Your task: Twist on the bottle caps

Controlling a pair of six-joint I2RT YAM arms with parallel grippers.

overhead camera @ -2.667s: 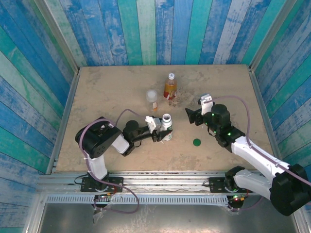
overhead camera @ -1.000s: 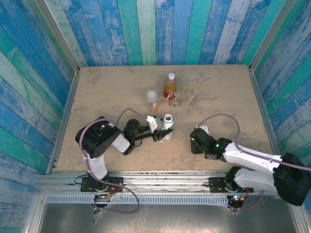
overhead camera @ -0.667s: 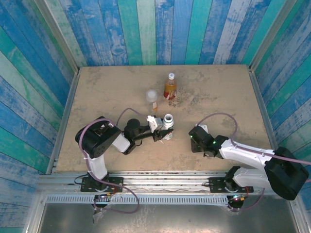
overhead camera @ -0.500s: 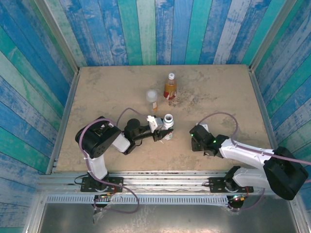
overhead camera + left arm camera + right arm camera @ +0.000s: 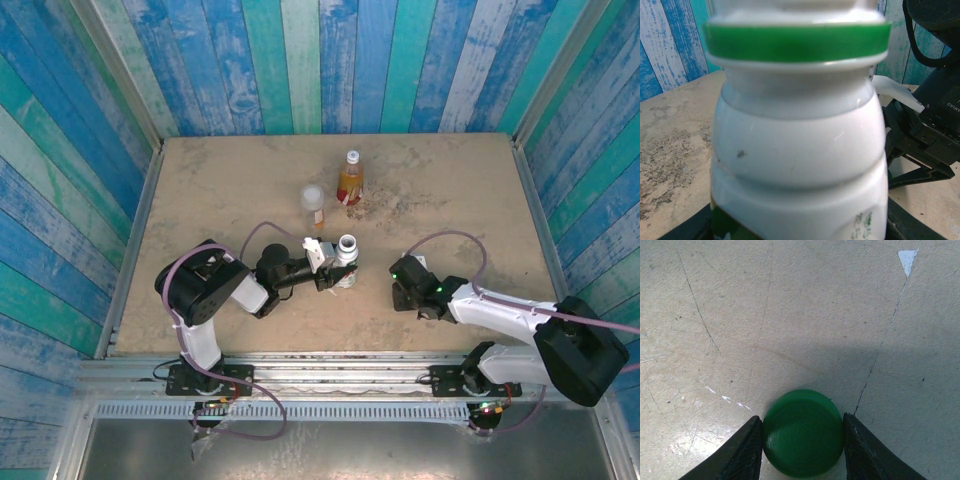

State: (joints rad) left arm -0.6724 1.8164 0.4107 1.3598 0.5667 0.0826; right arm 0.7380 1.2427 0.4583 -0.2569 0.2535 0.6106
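— Status on the right gripper (image 5: 802, 434)?

— Down at the table (image 5: 790, 315). Its fingers (image 5: 742, 455) sit against both sides of the dark green cap (image 5: 802, 432), which lies flat on the surface. I'd call that a narrow grip on the cap, not yet lifted.

— And the bottle?

— The white bottle (image 5: 800, 145) stands upright with its neck open at the top. My left gripper (image 5: 335, 278) is clamped low on its body. It stands to the left of the cap, near, with bare table between them.

— So what does the next move turn on?

— Direction and axis. I judge the cap must rise, travel left, then come straight down along the bottle's vertical axis. Any tilt risks crossing the thread. The right arm is the one on the cap and the left only steadies. The amber bottle (image 5: 349, 178) and the short clear bottle (image 5: 314, 200) stand farther back, off that path.
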